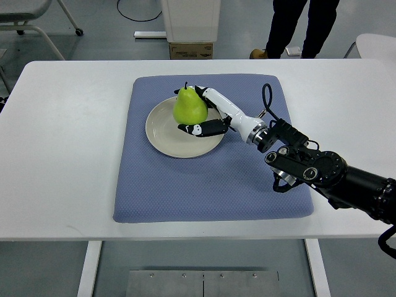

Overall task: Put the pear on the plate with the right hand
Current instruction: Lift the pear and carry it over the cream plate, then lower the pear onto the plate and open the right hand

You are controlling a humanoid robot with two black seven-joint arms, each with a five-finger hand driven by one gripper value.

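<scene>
A green pear (189, 106) is held upright above the beige plate (162, 131), toward the plate's far right side. My right hand (199, 111) reaches in from the right, its white and black fingers (204, 129) wrapped around the pear's right side, thumb at the front and the other fingers behind. The black forearm trails to the lower right edge. The left arm does not show.
The plate lies on a blue mat (210, 173) in the middle of a white table (62, 154). A person's legs (300, 28) stand beyond the far edge, beside a cardboard box (191, 49) on the floor.
</scene>
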